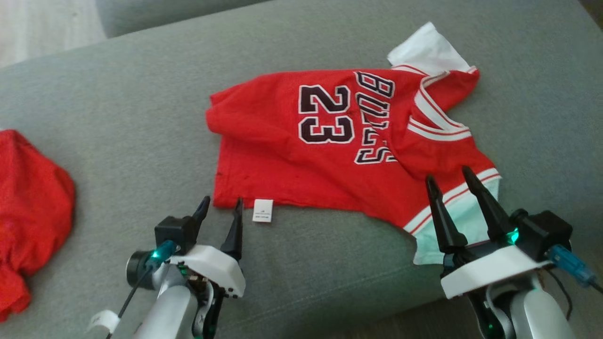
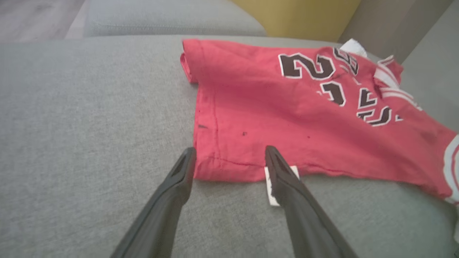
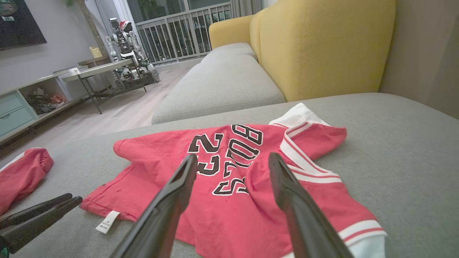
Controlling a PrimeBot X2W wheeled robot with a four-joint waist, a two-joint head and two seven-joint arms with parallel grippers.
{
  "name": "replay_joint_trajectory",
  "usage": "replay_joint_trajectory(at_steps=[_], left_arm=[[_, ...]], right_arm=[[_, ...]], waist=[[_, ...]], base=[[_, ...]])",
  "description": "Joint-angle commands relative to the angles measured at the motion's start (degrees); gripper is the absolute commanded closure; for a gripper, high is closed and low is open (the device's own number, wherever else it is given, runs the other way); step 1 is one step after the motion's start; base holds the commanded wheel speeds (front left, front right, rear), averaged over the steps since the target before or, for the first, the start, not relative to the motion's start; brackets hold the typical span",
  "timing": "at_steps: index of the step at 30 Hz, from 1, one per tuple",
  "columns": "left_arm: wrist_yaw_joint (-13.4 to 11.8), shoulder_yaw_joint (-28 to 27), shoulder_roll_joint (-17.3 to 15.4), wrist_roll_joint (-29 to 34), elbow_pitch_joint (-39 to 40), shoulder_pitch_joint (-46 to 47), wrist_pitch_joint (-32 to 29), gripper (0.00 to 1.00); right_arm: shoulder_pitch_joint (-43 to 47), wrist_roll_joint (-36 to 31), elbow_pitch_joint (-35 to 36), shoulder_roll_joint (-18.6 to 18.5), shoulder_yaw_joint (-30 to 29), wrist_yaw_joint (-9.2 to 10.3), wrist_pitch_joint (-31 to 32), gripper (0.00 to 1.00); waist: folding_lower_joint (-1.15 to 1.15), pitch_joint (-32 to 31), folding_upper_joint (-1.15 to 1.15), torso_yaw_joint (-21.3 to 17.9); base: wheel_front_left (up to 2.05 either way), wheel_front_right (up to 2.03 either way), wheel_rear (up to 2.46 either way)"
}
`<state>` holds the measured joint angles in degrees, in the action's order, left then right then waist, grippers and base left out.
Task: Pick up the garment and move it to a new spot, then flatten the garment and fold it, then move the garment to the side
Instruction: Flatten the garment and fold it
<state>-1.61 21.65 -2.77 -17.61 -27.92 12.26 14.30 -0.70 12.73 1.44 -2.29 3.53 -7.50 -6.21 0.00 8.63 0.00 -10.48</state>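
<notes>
Just beyond left pincer (image 1: 222, 201), red jersey (image 1: 278, 146).

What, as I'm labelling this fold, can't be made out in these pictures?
Care label print: too small, head view; the left claw covers part of it in the left wrist view.
Second red cloth: cut off by head view's left edge.
Jersey lettering: creased, partly unreadable; right claw overlaps its white-trimmed sleeve.

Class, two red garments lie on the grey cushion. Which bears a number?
The red jersey in the middle: it shows a black 23 and white striped trim. The other red garment, at the far left, is bunched, without print.
</notes>
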Motion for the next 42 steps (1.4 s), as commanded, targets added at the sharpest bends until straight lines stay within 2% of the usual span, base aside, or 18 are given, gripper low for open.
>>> replay_joint_trajectory(at_steps=[1,6,14,16,17,18,24,30,35,42], left_arm=[[-0.7,-1.9,-0.1,0.8,-0.5,2.5,0.7,0.00],[-1.3,-2.4,-0.1,1.3,-5.6,5.2,0.7,0.00],[-0.8,-3.6,-0.1,1.7,-7.5,7.4,0.7,0.00],[-0.7,-3.7,-0.1,1.7,-7.7,7.5,0.7,0.03],[-0.5,-3.7,-0.1,1.6,-7.9,7.6,0.7,0.79],[-0.4,-3.7,-0.1,1.6,-8.1,7.7,0.7,1.00],[0.1,-5.2,-0.1,1.5,-7.6,7.4,0.7,1.00],[0.2,-8.0,-0.1,1.9,-1.5,6.2,0.7,1.00],[0.3,-9.5,-0.1,2.7,4.1,4.5,0.7,1.00],[0.3,-9.7,-0.1,3.9,6.5,3.3,0.7,1.00]], right_arm=[[-1.5,0.4,1.8,-0.6,1.4,0.01,-0.8,0.00],[-1.6,0.6,0.9,-0.6,1.1,0.01,-1.3,0.00],[-1.7,0.6,-0.2,-0.6,0.5,0.01,-1.3,0.00],[-1.7,0.6,-0.4,-0.6,0.4,0.01,-1.2,0.00],[-1.6,0.6,-0.6,-0.6,0.4,0.01,-1.2,0.00],[-1.6,0.6,-0.8,-0.6,0.2,0.01,-1.1,0.00],[-1.0,2.1,-5.7,-0.6,-4.8,0.01,-0.9,0.00],[-0.9,4.8,-13.1,-0.6,-8.0,0.01,-3.1,0.00],[-1.8,8.8,-22.0,-0.6,-9.0,0.01,-5.4,0.00],[-5.8,14.9,-35.2,-0.6,-9.9,0.01,-8.3,0.00]], waist=[[0.00,0.8,0.00,-1.1],[0.00,1.4,0.00,-1.9],[0.00,2.2,0.00,-2.5],[0.00,2.2,0.00,-2.5],[0.00,2.3,0.00,-2.5],[0.00,2.3,0.00,-2.6],[0.00,2.2,0.00,-2.6],[0.00,2.0,0.00,-2.3],[0.00,2.1,0.00,-2.3],[0.00,2.7,0.00,-2.5]], base=[[0.00,0.00,0.00],[0.00,0.00,0.00],[0.00,0.00,0.00],[0.00,0.00,0.00],[0.00,0.00,0.00],[0.00,0.00,0.00],[0.00,0.00,0.00],[0.00,0.00,0.00],[0.00,0.00,0.00],[0.00,0.00,0.00]])
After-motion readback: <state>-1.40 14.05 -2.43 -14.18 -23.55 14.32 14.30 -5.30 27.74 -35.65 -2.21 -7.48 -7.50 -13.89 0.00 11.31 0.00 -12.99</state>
